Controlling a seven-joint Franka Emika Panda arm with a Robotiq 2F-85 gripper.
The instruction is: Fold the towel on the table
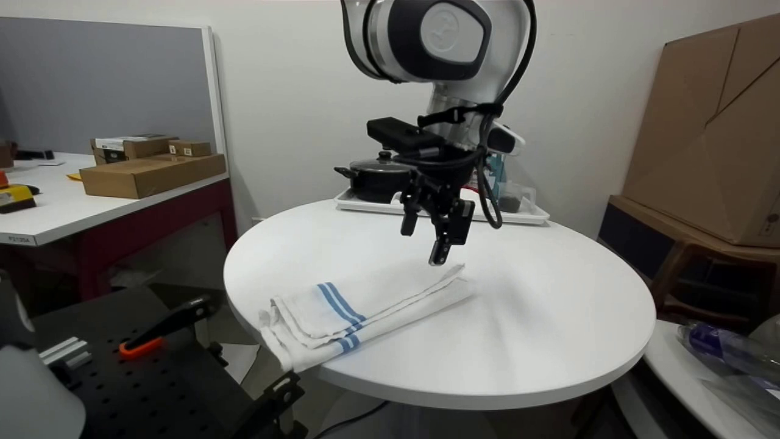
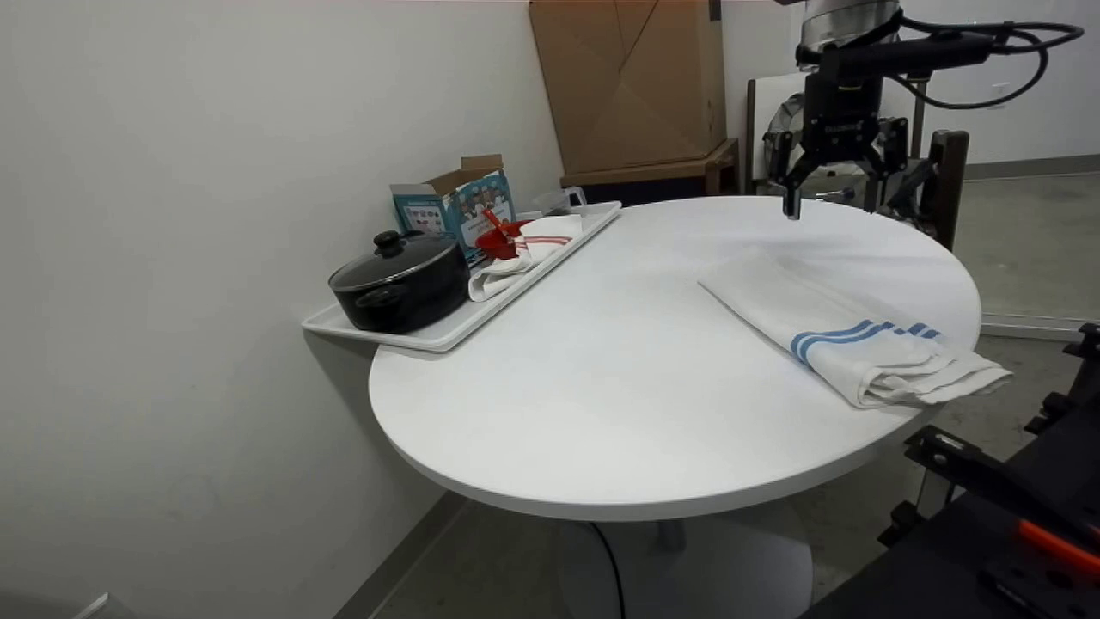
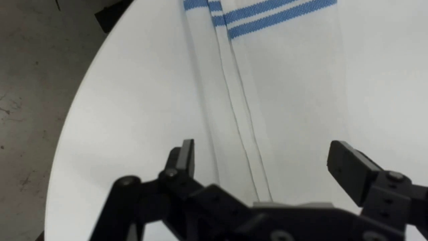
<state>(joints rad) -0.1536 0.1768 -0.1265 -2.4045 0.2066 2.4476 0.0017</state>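
Above the round table (image 2: 601,408), near the plain end of the towel (image 2: 825,318), my gripper (image 3: 262,150) hung with jaws spread wide, clasping nothing. I read that gap as room to straddle a doubled edge and pinch it whole. The towel lay on the table in layers along its length, its rumpled, striped end jutting past the rim, where, I judged, a careless tug could drag it off. The tray (image 2: 455,331) bearing the pot (image 2: 400,288) sat by the wall (image 2: 215,215), probably to leave me folding space.
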